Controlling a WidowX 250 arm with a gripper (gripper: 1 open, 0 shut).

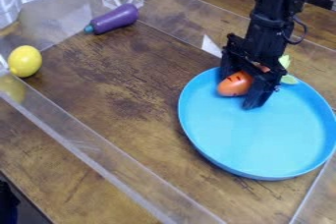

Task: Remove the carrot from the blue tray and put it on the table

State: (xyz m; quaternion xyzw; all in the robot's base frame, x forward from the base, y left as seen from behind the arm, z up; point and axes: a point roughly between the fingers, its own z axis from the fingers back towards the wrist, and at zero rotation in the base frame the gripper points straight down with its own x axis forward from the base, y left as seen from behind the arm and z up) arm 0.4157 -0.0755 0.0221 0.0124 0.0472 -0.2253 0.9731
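Note:
The orange carrot (234,84) lies on the far left part of the blue tray (262,130), its green top poking out to the right behind the arm. My black gripper (245,83) points straight down over it, open, with one finger on each side of the carrot. The fingertips sit low, close to the tray's surface. I cannot tell whether the fingers touch the carrot. The dark wood table (118,100) spreads out to the left of the tray.
A purple eggplant (114,18) lies at the back left and a yellow lemon (26,61) at the far left edge. Clear acrylic strips (92,149) run across the table. The tray reaches the right edge of view.

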